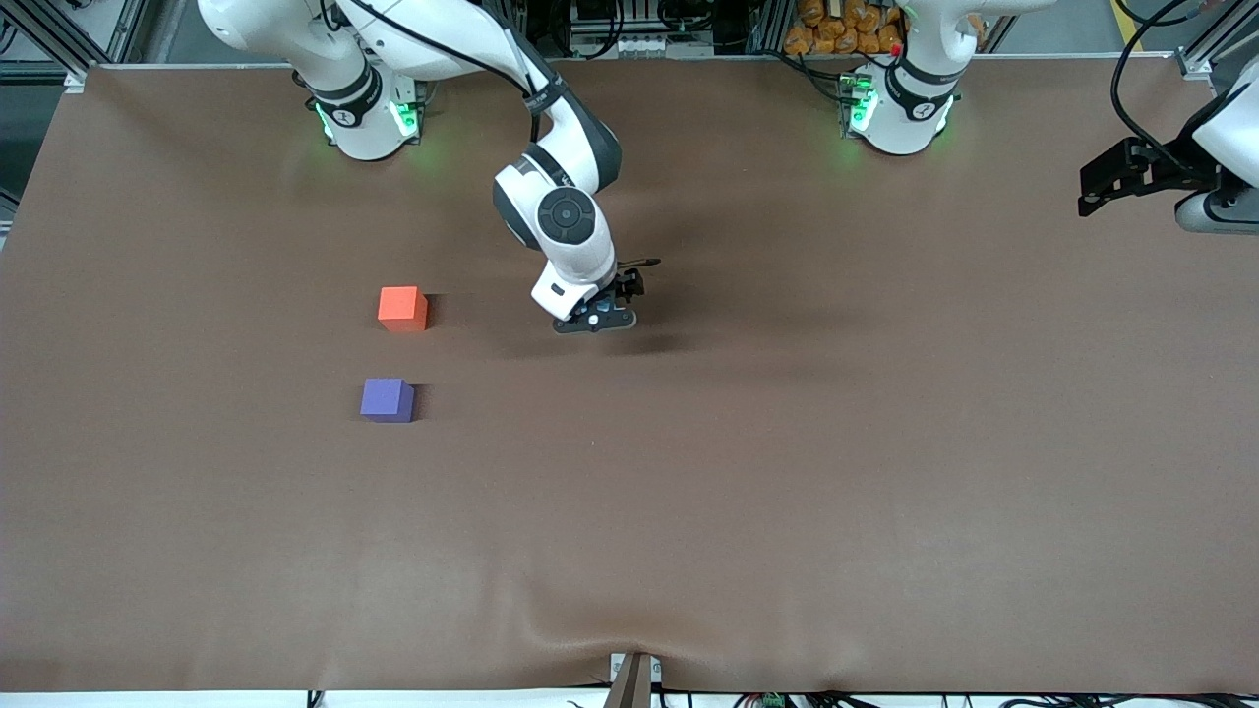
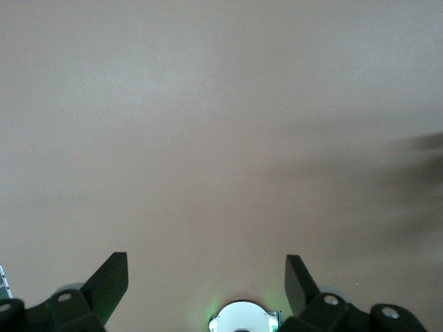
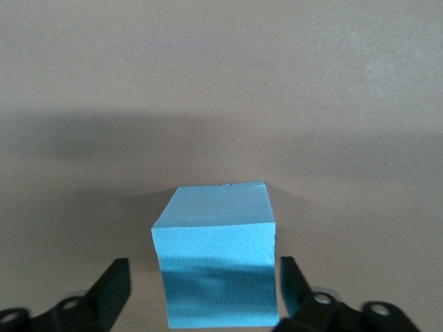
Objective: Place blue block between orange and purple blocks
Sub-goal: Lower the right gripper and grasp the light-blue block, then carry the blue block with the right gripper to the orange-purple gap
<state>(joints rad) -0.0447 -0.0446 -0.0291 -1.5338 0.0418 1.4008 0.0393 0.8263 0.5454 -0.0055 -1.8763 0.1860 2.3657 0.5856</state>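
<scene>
So the right gripper [image 1: 596, 317] is down low over the middle of the bench [image 1: 787, 472], and from its wrist cam the blue block [image 3: 216, 252] sits right between the fingers [image 3: 114, 283]. They're spread a bit wider than the cube, with a sliver of gap on each side, so I'd say it isn't pinching it yet. The block looks like it's resting on the bench.

The orange block [image 1: 402, 308] and purple block [image 1: 387, 399] are off toward the right arm's end, purple nearer the front camera, with a bare gap between them that looks roughly one cube wide.

The left gripper [image 1: 1107, 182] is parked way out at its own end, spread open over bare bench, just waiting.

My read: we're at the grab step. Next it needs to squeeze on the blue cube, lift, carry it over and drop it squarely into that gap without bumping either neighbour. Tight fit, so alignment matters.
</scene>
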